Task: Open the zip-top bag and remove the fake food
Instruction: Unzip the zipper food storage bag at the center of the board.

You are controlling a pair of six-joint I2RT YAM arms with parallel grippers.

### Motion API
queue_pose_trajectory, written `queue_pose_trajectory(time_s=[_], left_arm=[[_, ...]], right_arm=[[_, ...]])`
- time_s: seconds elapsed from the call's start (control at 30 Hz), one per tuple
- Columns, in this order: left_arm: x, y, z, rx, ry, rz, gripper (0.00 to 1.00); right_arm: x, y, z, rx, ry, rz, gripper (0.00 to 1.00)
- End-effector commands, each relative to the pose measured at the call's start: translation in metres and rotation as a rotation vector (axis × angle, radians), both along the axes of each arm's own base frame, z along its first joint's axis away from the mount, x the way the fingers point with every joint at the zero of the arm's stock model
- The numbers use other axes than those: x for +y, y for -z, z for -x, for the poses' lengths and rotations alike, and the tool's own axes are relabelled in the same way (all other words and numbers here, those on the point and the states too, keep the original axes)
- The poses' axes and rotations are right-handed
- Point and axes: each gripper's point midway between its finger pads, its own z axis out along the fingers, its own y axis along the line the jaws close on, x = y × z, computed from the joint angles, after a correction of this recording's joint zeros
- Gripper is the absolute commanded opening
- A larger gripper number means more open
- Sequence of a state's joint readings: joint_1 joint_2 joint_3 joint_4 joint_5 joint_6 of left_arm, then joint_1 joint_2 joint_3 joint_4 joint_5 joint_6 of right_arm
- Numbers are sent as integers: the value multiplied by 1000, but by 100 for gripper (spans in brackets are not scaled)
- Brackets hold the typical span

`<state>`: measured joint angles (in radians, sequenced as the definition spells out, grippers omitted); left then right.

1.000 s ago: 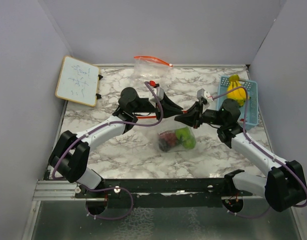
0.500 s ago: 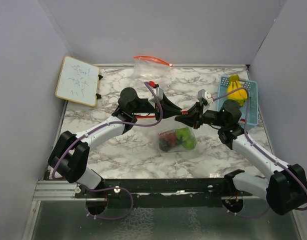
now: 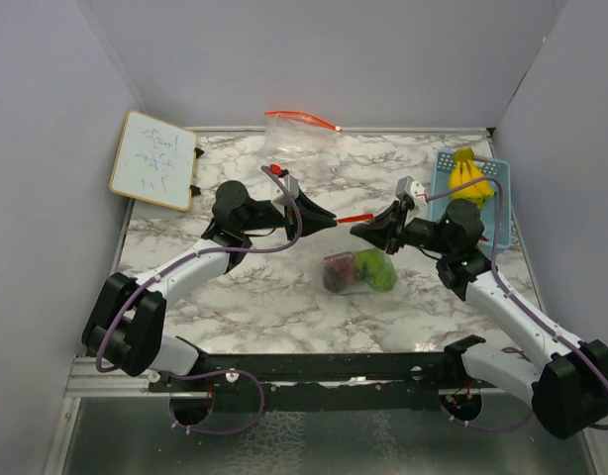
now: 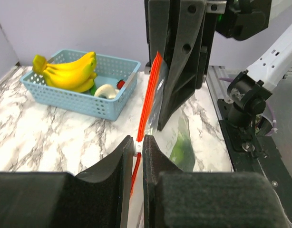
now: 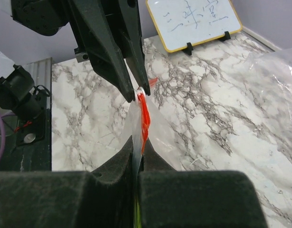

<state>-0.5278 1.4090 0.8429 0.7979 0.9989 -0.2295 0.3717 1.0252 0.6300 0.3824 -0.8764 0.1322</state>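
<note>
Red zip (image 5: 144,116) pinched between left gripper (image 4: 140,145), right gripper (image 5: 137,159), both clamped — fake food (image 3: 368,269) blurred inside bag (image 3: 357,288)

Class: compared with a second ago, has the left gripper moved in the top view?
Yes. The left gripper has drawn leftward, toward the whiteboard.

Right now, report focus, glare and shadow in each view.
Top external: even soft light, sharp throughout, shadows faint; the zip-top bag film barely shows. Left wrist: left gripper blurred up close, basket and bananas crisp. Right wrist: right gripper dark and soft, whiteboard sharp.
</note>
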Motion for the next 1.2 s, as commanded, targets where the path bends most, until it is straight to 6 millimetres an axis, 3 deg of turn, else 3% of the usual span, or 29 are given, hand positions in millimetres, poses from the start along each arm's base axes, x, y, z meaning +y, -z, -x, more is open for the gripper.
queue_pose_trajectory(time_s=[0.0,0.2,0.5,0.8,0.93,1.17], left_arm=[[22,1,-8,5,-57,20,0],[56,20,-27,52,-143,32,0],[77,65,-50,153,-204,19,0],[115,68,-54,197,-195,167,0],[116,79,-56,234,-204,163,0],[118,83,-57,239,-224,165,0]], right_arm=[[-5,-26,-17,-69,82,10,1],[-10,-43,-33,-95,143,1,1],[-18,-70,-37,-149,194,-20,1],[-33,-83,-44,-179,287,1,1],[-34,-90,-49,-193,299,-2,1],[-33,-82,-51,-184,291,12,1]])
